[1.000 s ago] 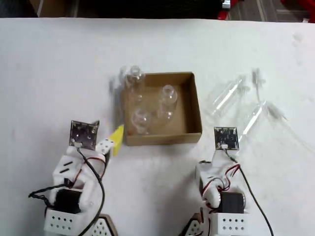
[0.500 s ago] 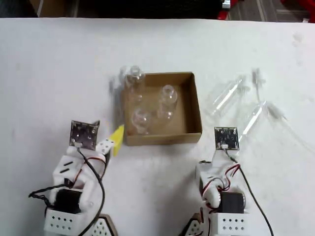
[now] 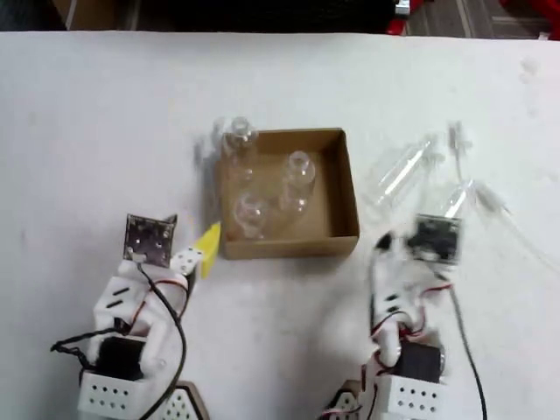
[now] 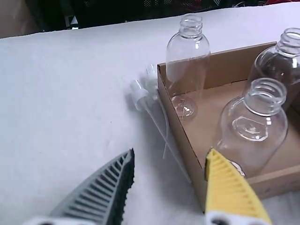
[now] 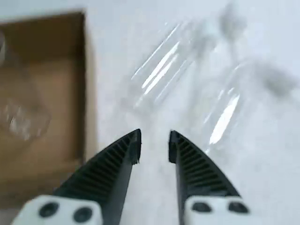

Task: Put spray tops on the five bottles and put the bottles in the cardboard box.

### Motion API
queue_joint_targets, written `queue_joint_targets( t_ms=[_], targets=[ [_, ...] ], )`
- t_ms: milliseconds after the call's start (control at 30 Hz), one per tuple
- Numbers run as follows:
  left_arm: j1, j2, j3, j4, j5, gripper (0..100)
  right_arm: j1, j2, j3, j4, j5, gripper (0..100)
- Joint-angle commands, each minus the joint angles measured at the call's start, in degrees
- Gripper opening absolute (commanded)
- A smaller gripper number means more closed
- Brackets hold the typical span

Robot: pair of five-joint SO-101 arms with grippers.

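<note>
The white right arm (image 3: 409, 271) is a smear from above. Two clear plastic bottles (image 5: 161, 72) lying flat look hazy, and the brown cardboard box (image 5: 47, 93) runs off-frame.

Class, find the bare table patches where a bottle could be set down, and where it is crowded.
Bare: the table left of the cardboard box, and the strip before its near wall. Crowded: right of the box, with two lying bottles and spray tops.

1 white table (image 3: 79, 96) | dark strip (image 3: 262, 13) beyond far edge
</note>
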Motion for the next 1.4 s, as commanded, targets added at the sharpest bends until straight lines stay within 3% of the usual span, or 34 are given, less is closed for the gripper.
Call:
queue_joint_targets(
  t_ms=[0, 133, 400, 533, 767, 967, 1200, 1367],
  targets=[
    [0.8, -0.3, 0.1, -0.5, -0.6, 23, 12.6, -0.3, 0.4, -14.6, 0.0, 23.8],
    [0.8, -0.3, 0.1, -0.5, -0.6, 23, 20.2, -0.1, 0.4, -16.0, -0.4, 34.1],
    [0.8, -0.3, 0.1, -0.4, -0.6, 23, 30.7, -0.1, 0.5, -13.2, -0.5, 35.1],
    [0.8, -0.3, 0.1, -0.1, -0.6, 23, 31.2, -0.1, 0.5, -10.8, -0.4, 33.8],
    [0.7, -0.3, 0.1, 0.0, -0.6, 23, 31.0, -0.1, 0.5, -10.2, -0.3, 11.4],
    [0.7, -0.3, 0.1, 0.1, -0.6, 23, 31.1, -0.1, 0.5, -9.3, 0.0, 3.0],
    [0.8, -0.3, 0.1, 0.1, -0.6, 23, 30.7, -0.2, 0.5, -15.7, -0.4, 6.7],
    [0.8, -0.3, 0.1, 0.1, -0.6, 23, 28.4, 0.0, 0.5, -14.8, 0.1, 9.8]
  ],
)
